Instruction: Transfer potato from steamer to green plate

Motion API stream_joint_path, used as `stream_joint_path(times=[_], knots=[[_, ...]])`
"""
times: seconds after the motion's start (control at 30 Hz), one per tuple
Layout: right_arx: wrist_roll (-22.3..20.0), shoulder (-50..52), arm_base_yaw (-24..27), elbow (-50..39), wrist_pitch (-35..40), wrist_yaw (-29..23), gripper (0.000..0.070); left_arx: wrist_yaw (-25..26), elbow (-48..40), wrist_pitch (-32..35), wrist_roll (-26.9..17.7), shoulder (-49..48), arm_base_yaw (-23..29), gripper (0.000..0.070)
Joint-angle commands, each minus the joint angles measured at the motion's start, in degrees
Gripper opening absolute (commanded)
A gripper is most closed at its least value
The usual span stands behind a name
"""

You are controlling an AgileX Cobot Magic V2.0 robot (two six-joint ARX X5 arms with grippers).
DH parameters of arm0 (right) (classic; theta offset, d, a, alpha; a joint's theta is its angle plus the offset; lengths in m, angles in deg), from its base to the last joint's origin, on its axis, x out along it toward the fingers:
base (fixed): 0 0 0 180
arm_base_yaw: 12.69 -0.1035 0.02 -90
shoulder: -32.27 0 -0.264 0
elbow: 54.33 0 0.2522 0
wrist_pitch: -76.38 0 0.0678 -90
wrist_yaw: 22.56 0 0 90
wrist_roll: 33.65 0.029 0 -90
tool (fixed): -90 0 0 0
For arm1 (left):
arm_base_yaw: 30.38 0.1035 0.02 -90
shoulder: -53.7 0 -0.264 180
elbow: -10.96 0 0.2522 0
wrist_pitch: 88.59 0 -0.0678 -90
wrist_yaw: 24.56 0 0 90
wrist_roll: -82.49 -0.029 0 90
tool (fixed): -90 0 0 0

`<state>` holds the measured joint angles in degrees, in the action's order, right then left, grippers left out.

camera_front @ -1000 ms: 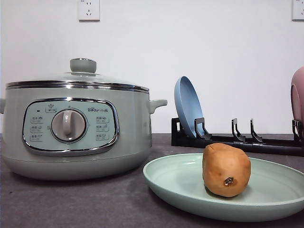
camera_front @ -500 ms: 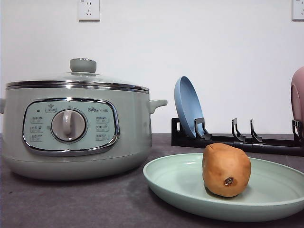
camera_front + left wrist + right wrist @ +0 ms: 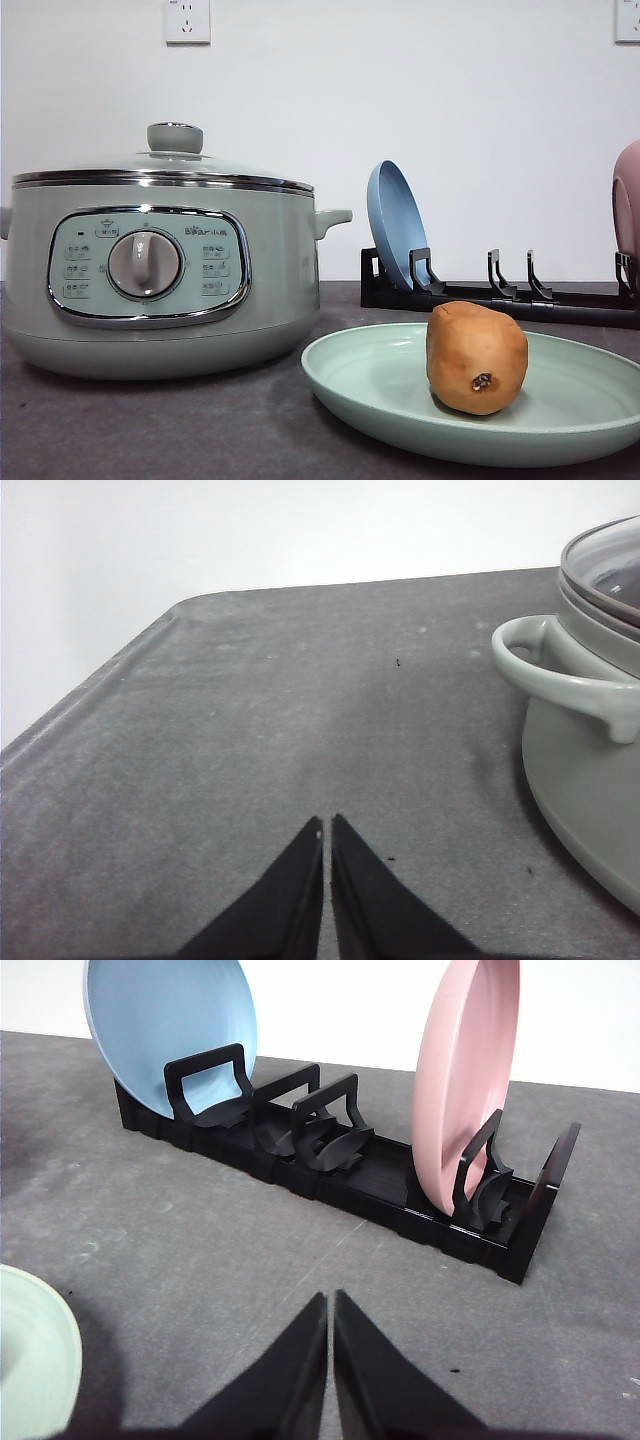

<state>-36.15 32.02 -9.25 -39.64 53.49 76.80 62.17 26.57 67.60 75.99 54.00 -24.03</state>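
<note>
The orange-brown potato [image 3: 477, 357] with a dark eye spot rests on the pale green plate [image 3: 380, 385] at the front right of the table. The sage-green steamer [image 3: 155, 280] stands to the left with its glass lid on. In the left wrist view my left gripper [image 3: 326, 825] is shut over bare grey table, with the steamer's side handle [image 3: 565, 675] off to one side. My right gripper [image 3: 329, 1300] is shut with nothing in it, above the table in front of the plate rack; the green plate's rim [image 3: 35, 1360] shows at the edge of that view.
A black plate rack [image 3: 500, 297] stands behind the green plate, holding a blue plate [image 3: 395, 225] and a pink plate [image 3: 628, 200] upright. Its middle slots [image 3: 310, 1130] are vacant. The grey table top [image 3: 250, 700] ends in a rounded corner beyond the left gripper.
</note>
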Motion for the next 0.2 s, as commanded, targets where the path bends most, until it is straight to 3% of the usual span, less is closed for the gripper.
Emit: stream_joint_path(times=[0.0, 0.17], knots=[[0.77, 0.07, 0.09, -0.28, 0.11, -0.02, 0.0, -0.28, -1.18, 0.87, 0.13, -0.13, 0.17, 0.0004], [0.77, 0.07, 0.09, -0.28, 0.11, -0.02, 0.0, -0.28, -1.18, 0.87, 0.13, -0.13, 0.17, 0.0004]])
